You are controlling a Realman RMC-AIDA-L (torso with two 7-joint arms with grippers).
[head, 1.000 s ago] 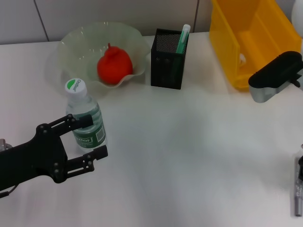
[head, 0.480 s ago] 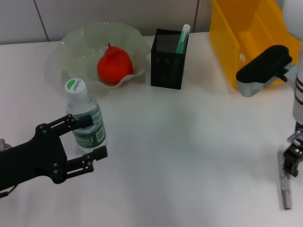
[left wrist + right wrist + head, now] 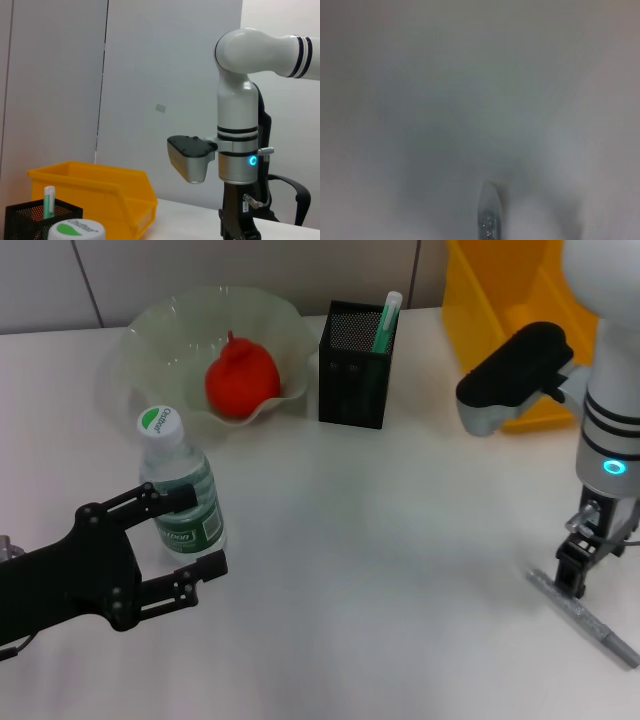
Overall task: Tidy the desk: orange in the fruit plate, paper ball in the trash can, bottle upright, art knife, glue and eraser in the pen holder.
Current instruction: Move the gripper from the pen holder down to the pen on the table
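Bottle (image 3: 181, 489) stands upright on the table, in front of the fruit plate (image 3: 150, 335) holding the orange (image 3: 241, 377), with the left gripper (image 3: 185, 533) spread open around its lower body; pulling back carelessly could clip the label side and topple it. Farther right, past the pen holder (image 3: 353, 380), the right gripper (image 3: 577, 570) is clamped on the art knife (image 3: 585, 618), which slants down to the table. Held near one end, the knife could swing or slip and miss the holder's narrow mouth.
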